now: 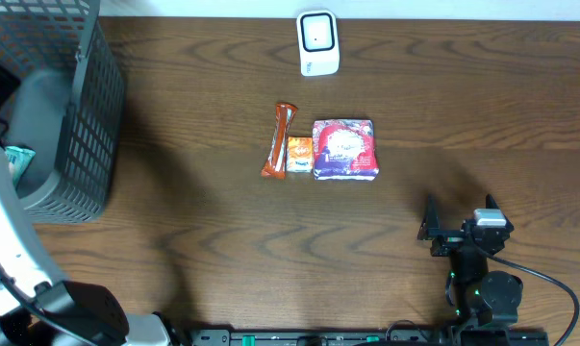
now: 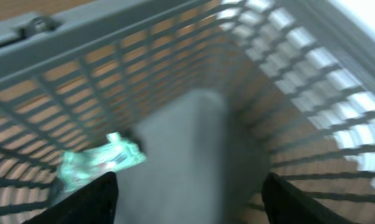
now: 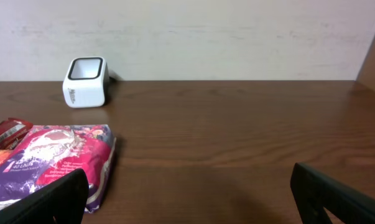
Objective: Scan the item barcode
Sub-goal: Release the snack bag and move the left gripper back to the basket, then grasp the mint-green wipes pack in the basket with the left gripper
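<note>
Items left to scan lie in a tight row mid-table [image 1: 482, 115], below the scanner [image 1: 317, 43]: an orange bar [image 1: 282, 139], a small orange packet [image 1: 299, 154] touching it, and a purple pouch [image 1: 344, 149] touching the packet on its other side. Count: three wrapped items on the table, one green packet [image 2: 100, 163] lying on the floor of the basket [image 1: 78, 106], one scanner, one basket. Left gripper [image 2: 190, 180] hangs inside the basket above the green packet, fingers apart, nothing between them. Right gripper [image 3: 188, 174] sits low on the table near the pouch, facing the scanner, jaws spread wide and empty. Handling estimate: all three look light, in glossy film that is probably slippery and crinkles under pressure. The pouch looks soft and puffy, so a pinch across one short sealed edge should hold better than squeezing the belly. The bar is slim and likely the stiffest of the three, so take it across its narrow width near the middle. The small packet is wedged between its neighbours, so there is little finger room until one of them is cleared. No barcode is visible on any upper face, so some turning toward the scanner window is probably needed.
</note>
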Controlling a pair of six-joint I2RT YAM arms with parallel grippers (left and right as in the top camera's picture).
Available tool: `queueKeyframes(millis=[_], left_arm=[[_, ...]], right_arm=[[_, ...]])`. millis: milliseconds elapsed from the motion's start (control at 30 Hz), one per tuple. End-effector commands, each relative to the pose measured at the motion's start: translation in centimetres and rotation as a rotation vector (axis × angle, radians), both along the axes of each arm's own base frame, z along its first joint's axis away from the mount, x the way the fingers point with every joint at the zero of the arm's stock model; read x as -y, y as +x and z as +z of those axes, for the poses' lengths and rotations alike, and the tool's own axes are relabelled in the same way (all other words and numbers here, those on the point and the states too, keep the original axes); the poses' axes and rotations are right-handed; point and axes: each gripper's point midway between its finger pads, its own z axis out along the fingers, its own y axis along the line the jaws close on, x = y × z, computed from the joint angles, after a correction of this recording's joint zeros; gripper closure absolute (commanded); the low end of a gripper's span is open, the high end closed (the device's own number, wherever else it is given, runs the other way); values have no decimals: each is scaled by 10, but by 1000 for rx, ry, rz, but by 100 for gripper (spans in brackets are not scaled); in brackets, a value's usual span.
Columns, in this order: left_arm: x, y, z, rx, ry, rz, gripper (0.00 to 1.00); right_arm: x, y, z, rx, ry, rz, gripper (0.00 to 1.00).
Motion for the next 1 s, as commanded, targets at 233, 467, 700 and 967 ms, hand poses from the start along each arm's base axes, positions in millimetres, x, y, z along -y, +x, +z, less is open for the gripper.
queueKeyframes(millis=[233,467,700,967], left_arm=[[-67,-51,-96,-486,199,222,21],[-68,-41,-134,-626,199,-2,20],[-65,-33,-174,-761,202,-215,20],[-64,-35,-221,-888,175,-336,20]], right_arm=[[-3,0,-1,0,-3,16,1],[-3,0,-1,0,-3,16,1],[-3,0,-1,0,-3,16,1],[-3,0,-1,0,-3,16,1]])
